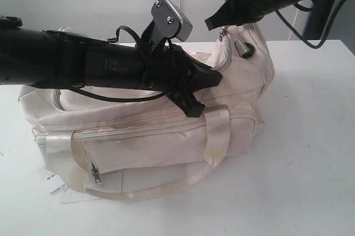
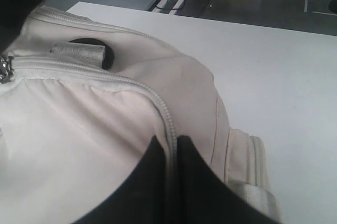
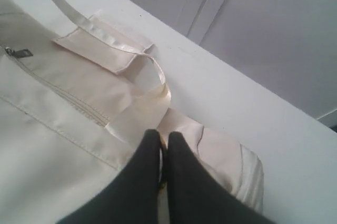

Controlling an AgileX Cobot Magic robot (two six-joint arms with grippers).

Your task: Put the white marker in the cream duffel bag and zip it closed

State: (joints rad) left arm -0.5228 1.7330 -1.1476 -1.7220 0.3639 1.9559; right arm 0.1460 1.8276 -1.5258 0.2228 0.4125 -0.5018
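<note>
Paper tag (image 1: pixel 52 183): flat on the white table (image 1: pixel 310 136), poking out from under the bag's near left corner.
Bag: the cream duffel bag (image 1: pixel 138 142) lies lengthwise on the table. A shiny strap handle (image 1: pixel 217 131) droops down its front, and the top zip looks done up along the stretch I can see.
Left pincer (image 2: pixel 172 142): tips together, nipped on the top zip seam towards the bag's right end.
Right pincer (image 3: pixel 164 135): tips pressed together over the bag's raised right end; I cannot tell whether any cloth is caught.
White marker: not in sight from any camera.
</note>
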